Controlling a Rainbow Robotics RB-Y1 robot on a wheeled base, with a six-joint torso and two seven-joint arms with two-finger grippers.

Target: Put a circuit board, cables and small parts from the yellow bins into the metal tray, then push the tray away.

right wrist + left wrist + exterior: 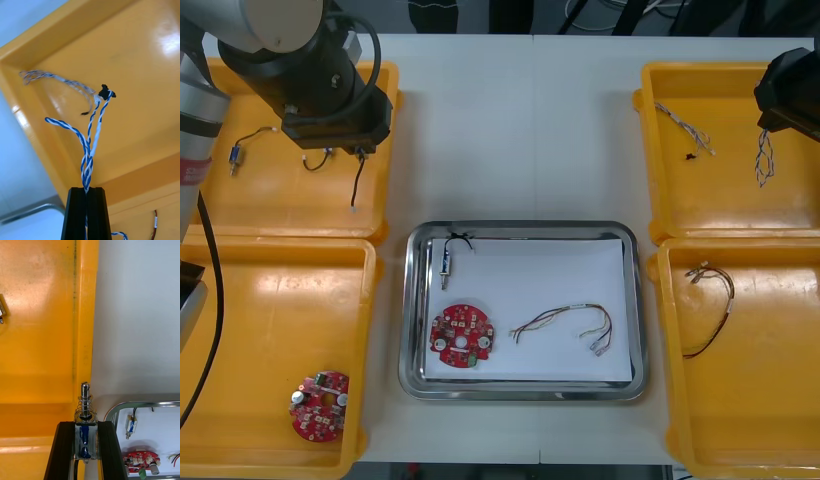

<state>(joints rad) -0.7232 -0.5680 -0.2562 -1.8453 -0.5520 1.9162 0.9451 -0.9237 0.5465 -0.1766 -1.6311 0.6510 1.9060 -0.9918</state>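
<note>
Two loads are held: my left fingers [107,438] clamp a small metal part [85,408], long axis along them, over the rim of the far-left yellow bin [280,215], nearer the metal tray [520,227] than my right fingers [77,204] (pinched on a twisted blue and white cable [90,150] over the far-right bin [700,200]).

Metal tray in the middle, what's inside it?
The metal tray is white inside and holds a round red circuit board, a small metal part with a black cable, and a red and yellow cable. Anything under the board is covered.
</note>
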